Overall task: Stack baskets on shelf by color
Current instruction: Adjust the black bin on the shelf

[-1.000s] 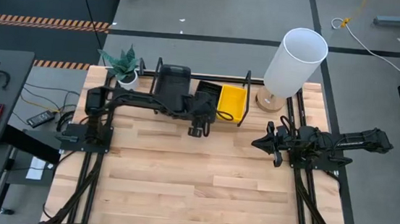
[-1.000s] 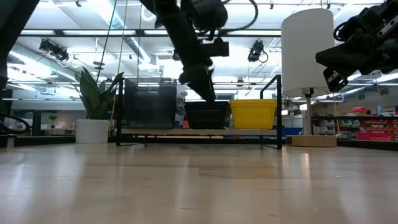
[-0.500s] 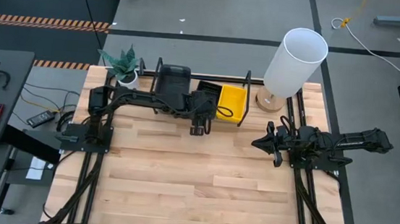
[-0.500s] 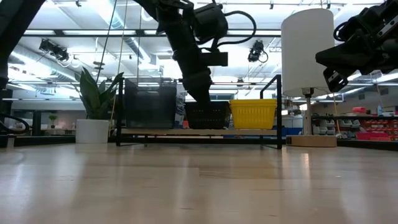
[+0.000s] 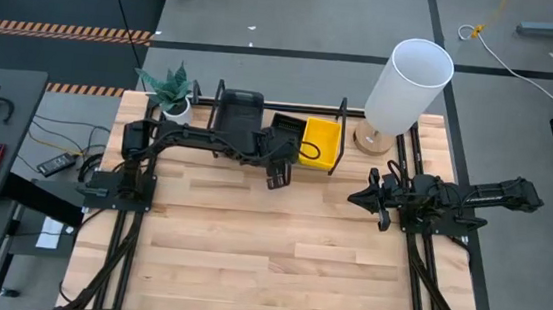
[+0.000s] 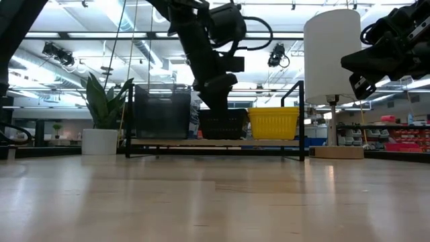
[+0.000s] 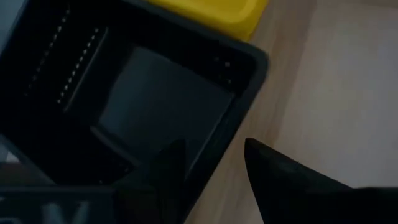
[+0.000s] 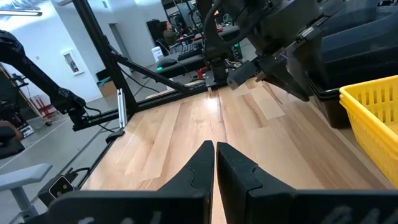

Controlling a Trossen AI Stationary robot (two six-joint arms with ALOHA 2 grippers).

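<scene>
The left end effector [image 7: 208, 171], jaws spread and empty, has moved slightly down toward the black basket [image 7: 155, 106], which sits on the shelf [image 6: 215, 142] beside the yellow basket [image 6: 273, 123].

Open tabletop [image 5: 279, 246] in front; shelf [image 5: 333, 140] baskets, lamp [image 5: 408, 86], plant [image 5: 172, 91] crowd the rear.

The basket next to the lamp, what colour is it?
Yellow, clearest in the low view.
</scene>
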